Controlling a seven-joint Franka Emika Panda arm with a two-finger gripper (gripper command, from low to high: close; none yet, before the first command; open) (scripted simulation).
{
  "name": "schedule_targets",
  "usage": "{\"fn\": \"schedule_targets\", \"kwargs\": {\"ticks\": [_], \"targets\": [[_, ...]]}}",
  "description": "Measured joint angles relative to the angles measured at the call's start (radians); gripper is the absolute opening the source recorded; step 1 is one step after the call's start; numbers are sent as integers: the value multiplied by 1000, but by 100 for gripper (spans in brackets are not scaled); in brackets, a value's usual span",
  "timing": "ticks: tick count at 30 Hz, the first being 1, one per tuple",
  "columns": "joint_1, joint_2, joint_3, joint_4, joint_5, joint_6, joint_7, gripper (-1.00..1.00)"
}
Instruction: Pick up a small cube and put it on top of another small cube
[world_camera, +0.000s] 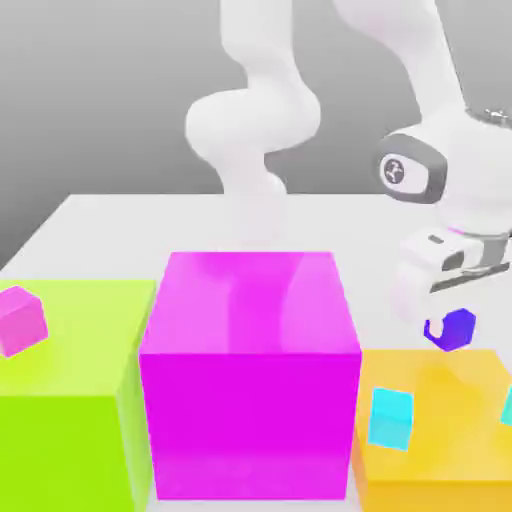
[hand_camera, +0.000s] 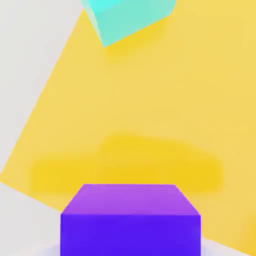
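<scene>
And you have the indigo cube (world_camera: 455, 330) right there in your gripper (world_camera: 445, 324), jaws clamped on it, up over the orange block (world_camera: 450, 408) at the exterior view's right! Look at the hand view: your cube sits close to the camera, with a darker shadow on the orange top. A cyan cube (world_camera: 391, 418) rests on that block, another (world_camera: 508, 407) cut off by the frame edge. Beside it stands your big magenta block (world_camera: 250, 390), then the green block (world_camera: 65, 420) carrying the pink cube (world_camera: 20, 322)!
</scene>
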Motion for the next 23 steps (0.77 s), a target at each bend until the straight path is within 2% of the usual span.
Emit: {"fn": "schedule_targets", "kwargs": {"ticks": [9, 12, 13, 19, 23], "targets": [[-47, 88, 3, 317, 10, -227, -335, -100], [-48, 174, 0, 328, -3, -152, -353, -100], [-47, 201, -1, 325, -7, -122, -352, 100], [-46, 215, -3, 323, -10, -106, -351, 100], [-44, 121, -3, 342, 2, -218, -360, 100]]}}
